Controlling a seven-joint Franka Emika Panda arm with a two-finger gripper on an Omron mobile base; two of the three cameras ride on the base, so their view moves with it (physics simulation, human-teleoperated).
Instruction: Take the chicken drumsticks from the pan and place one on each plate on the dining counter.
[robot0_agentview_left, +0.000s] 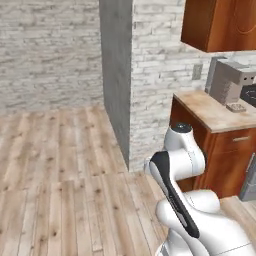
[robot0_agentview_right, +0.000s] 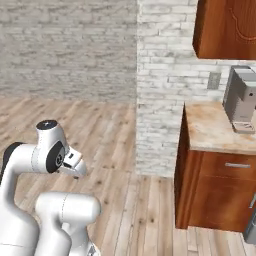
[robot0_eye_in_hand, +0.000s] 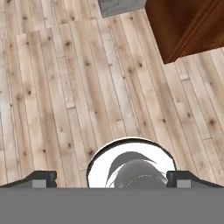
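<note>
1. Room: plank floor (robot0_agentview_left: 60, 165) spreads ahead of the base, closed off by a pale brick wall (robot0_agentview_left: 50, 50) and a grey-sided brick pillar (robot0_agentview_left: 117, 75) standing out from it.

2. Cabinet run: a reddish-brown wooden cabinet (robot0_agentview_right: 215, 190) with a beige marbled top (robot0_agentview_right: 215, 132) stands just right of the pillar. This is the kitchen worktop, not the dining table; an upper cabinet (robot0_agentview_right: 225, 27) hangs over it.

3. Coffee machine (robot0_agentview_right: 240, 97): grey, upright on that top, near the wall.

4. Arm (robot0_agentview_left: 175, 170): folded close over the base, hand aimed down at the floor.

5. Pincer (robot0_eye_in_hand: 112, 177): in the hand view the two dark tips sit at the far left and far right of the lower edge, so the jaws stand at full spread with nothing between them.

6. Governing relation: the pan, drumsticks, plates and dining table lie outside these frames, so their bearing from the pincer cannot be fixed. A dark edge at the far right of the left base view may be a stove, though too little shows to say. Judged from this, the base must turn or drive before any reach; the long axis of a drumstick cannot yet be read.
</note>
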